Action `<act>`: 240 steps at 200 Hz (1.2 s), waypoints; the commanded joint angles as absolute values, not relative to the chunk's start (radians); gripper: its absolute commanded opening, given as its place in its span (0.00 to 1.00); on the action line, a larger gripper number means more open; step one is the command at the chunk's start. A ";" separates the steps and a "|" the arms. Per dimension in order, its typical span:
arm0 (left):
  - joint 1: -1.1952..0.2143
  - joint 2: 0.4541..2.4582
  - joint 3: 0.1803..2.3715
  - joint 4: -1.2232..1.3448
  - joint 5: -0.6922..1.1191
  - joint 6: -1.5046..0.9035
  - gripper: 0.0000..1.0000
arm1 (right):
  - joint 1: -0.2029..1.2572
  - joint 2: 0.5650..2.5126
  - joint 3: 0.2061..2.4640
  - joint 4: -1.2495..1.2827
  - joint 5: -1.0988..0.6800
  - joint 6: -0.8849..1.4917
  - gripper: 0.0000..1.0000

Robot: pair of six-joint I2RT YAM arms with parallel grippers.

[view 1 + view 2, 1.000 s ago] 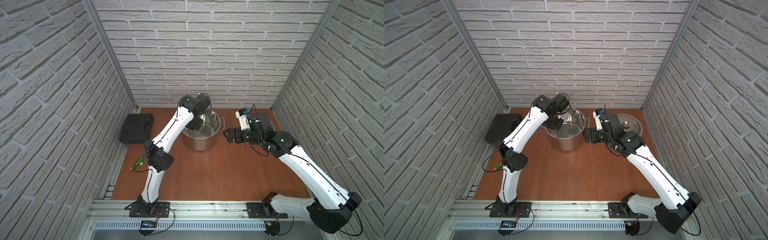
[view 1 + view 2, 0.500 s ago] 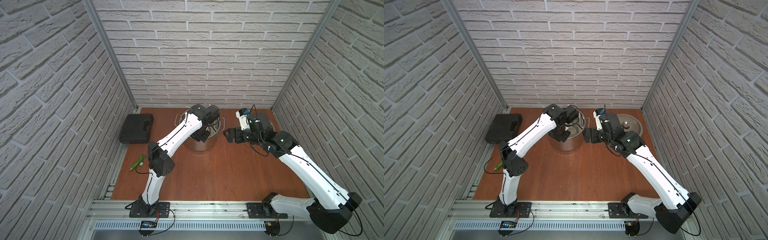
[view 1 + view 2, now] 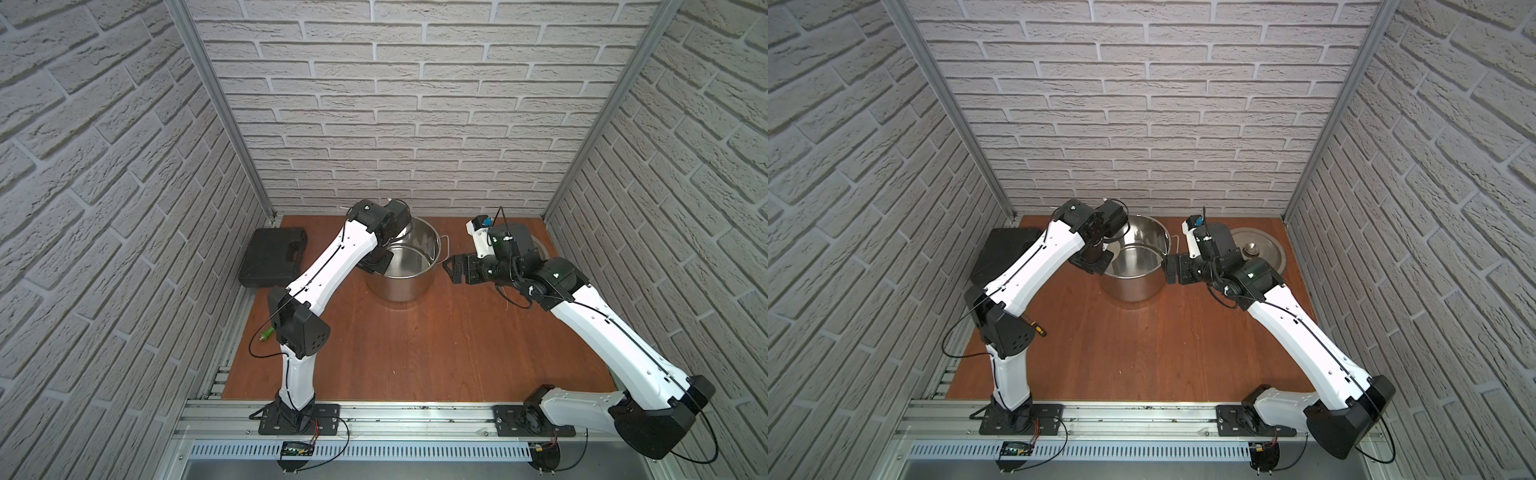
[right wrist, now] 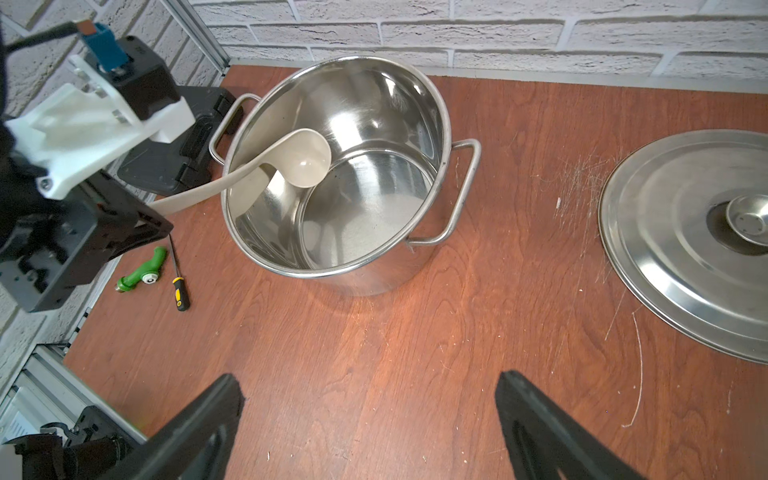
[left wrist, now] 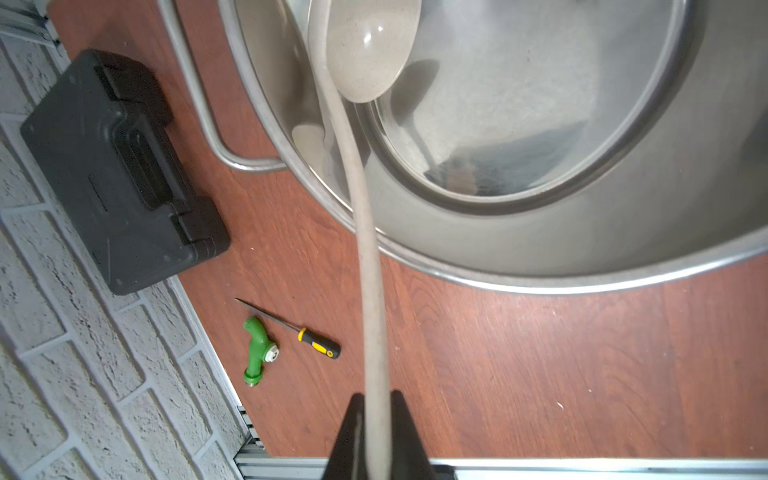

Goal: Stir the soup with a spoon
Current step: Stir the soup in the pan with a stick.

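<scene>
A steel pot stands at the back of the wooden table. Its inside shows only bare steel; no soup is to be seen. My left gripper is shut on the slim handle of the cream spoon, just outside the pot's left rim. The spoon's round bowl hangs inside the pot near its left wall, above the bottom. My right gripper stands open with nothing in it, next to the pot's right handle.
The pot's steel lid lies flat at the back right. A black case sits at the back left. A green-handled tool and a small screwdriver lie near the table's left edge.
My left wrist swung out over the pot towards its right side, then came back to the left rim with the spoon still in its grip. The right arm stayed still.
</scene>
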State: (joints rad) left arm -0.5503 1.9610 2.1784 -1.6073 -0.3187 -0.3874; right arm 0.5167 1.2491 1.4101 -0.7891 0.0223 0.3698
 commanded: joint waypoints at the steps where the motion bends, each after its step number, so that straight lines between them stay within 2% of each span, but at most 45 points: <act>1: -0.550 2.032 2.276 -1.697 -0.352 -0.355 0.00 | 0.513 1.239 1.439 -0.766 0.023 0.363 0.98; 51: -0.603 2.136 2.420 -1.672 -0.249 -0.348 0.00 | 0.513 1.205 1.431 -0.796 0.058 0.348 0.98; 113: -0.666 2.030 2.235 -1.639 -0.214 -0.392 0.00 | 0.514 1.186 1.401 -0.788 0.057 0.359 0.98; 176: -0.616 1.922 2.105 -1.716 -0.310 -0.407 0.00 | 0.513 1.203 1.388 -0.751 0.023 0.377 0.98; 210: -0.561 1.961 2.187 -1.728 -0.352 -0.390 0.00 | 0.513 1.202 1.388 -0.753 0.014 0.379 0.98; 240: -0.549 2.070 2.369 -1.753 -0.359 -0.367 0.00 | 0.514 1.185 1.390 -0.769 0.025 0.373 0.98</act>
State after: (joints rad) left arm -0.5503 2.0006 2.2494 -1.6073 -0.3244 -0.3855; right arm 0.5167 1.2060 1.3968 -0.7963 0.0238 0.3687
